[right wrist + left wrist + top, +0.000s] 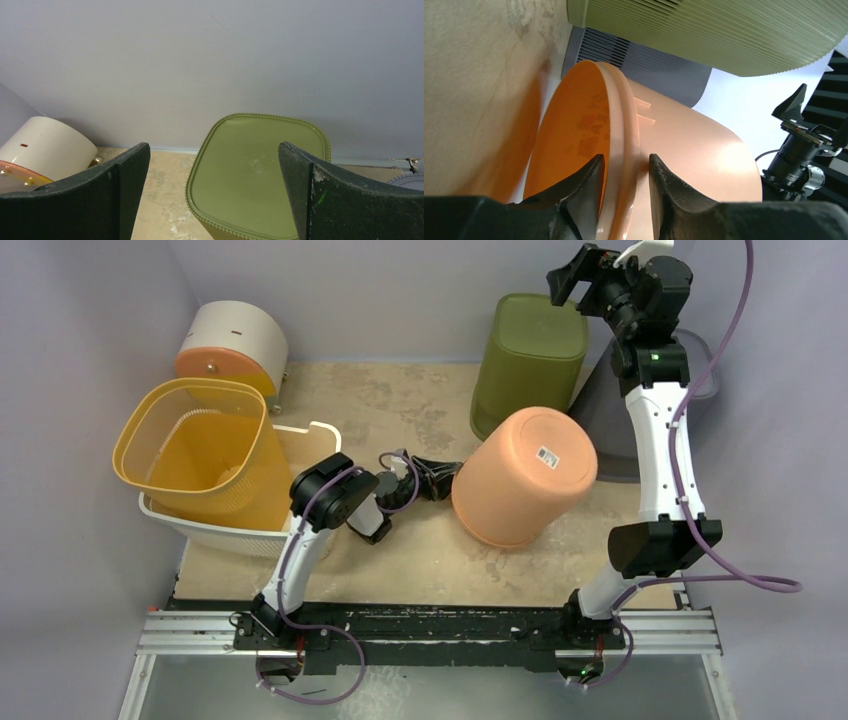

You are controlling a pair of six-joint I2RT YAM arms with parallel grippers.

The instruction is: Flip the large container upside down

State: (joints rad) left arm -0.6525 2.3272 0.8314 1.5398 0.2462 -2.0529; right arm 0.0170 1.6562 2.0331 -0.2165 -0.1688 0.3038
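The large container is a peach-orange bucket [520,480] in the middle of the table. It is tilted, with its labelled base facing up and right and its mouth facing down and left. My left gripper [432,480] is at its left rim. In the left wrist view the gripper [624,162] straddles the bucket's [694,155] rim, one finger inside and one against the outer wall, its jaws partly open. My right gripper [575,280] is raised high at the back right. It [214,150] is open and empty above an olive bin.
An olive-green ribbed bin [530,360] stands upside down at the back, also in the right wrist view [255,175]. A grey bin [700,380] is behind the right arm. A yellow mesh basket [200,455] sits in a white basket [230,535] at left. A white cylinder [232,340] lies at the back left.
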